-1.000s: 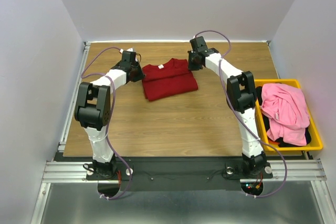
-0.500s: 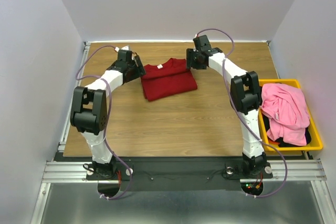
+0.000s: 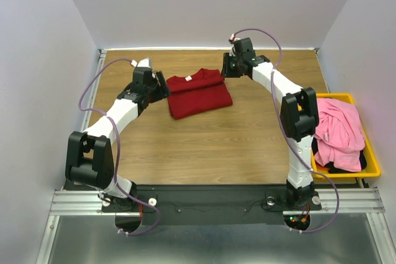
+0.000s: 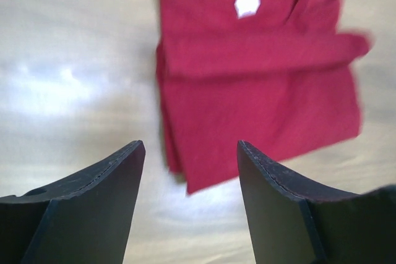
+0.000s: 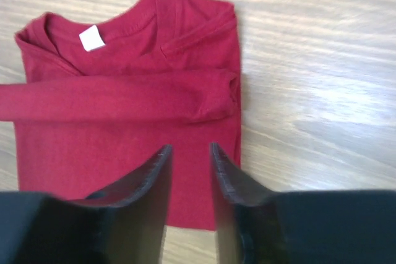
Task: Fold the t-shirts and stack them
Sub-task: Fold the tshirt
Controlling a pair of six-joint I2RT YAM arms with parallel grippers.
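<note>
Since left tool (image 4: 189, 146), wide apart, and right tool (image 5: 187, 148), barely apart, hold nothing, you have: red shirt (image 3: 199, 93), folded, near tabletop's (image 3: 204, 146) far edge; pink shirt (image 3: 337, 129) and black shirt (image 3: 337, 169), unfolded, in bin (image 3: 340, 178) at right edge.

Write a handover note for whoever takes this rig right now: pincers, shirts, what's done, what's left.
Left pincer: open, empty, beside the left edge of the dark red t-shirt.
Right pincer: open only narrowly, empty, by the shirt's far right corner.
Dark red t-shirt: folded, flat on the table, label up.
Pink t-shirt: unfolded, heaped in the yellow bin on top of the black t-shirt.
Done: one shirt folded.
Left: fold the pink and black ones, then stack all three.
</note>
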